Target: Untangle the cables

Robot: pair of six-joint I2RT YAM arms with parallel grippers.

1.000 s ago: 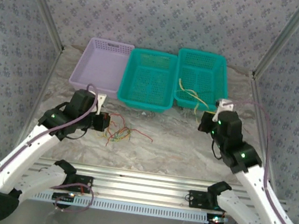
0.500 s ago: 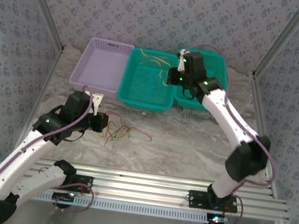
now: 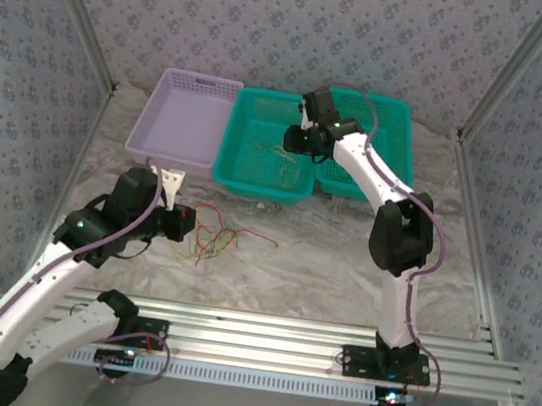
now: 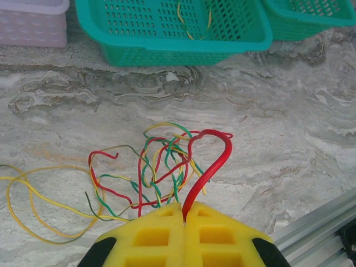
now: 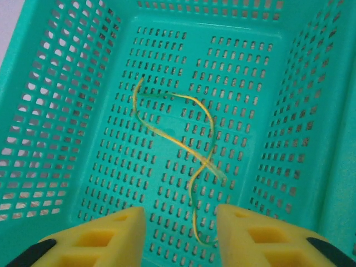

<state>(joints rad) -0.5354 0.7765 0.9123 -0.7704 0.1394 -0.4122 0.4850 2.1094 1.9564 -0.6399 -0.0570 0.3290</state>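
Note:
The cables (image 3: pixel 217 239) lie tangled on the marble table in red, green and yellow strands (image 4: pixel 161 167). My left gripper (image 4: pixel 184 214) is shut on a thick red cable (image 4: pixel 214 161) that arches up out of the tangle; it sits at the tangle's left side (image 3: pixel 185 223). My right gripper (image 5: pixel 181 222) hangs open over the middle teal basket (image 5: pixel 55 111). A loose yellow-green cable (image 5: pixel 183 139) lies on the basket floor below the fingers, touching neither pad. From above, that gripper (image 3: pixel 287 143) is over the basket and the cable (image 3: pixel 282 161) lies in it.
A purple basket (image 3: pixel 177 114) stands left of the middle teal basket (image 3: pixel 245 174), a second teal basket (image 3: pixel 387 129) to its right. A long yellow strand (image 4: pixel 28 189) trails left of the tangle. The aluminium rail (image 3: pixel 253 332) borders the near edge.
My right arm swung from the right basket's front over to the middle teal basket, opened, and the yellow cable dropped in. The left gripper stayed shut on the red cable.

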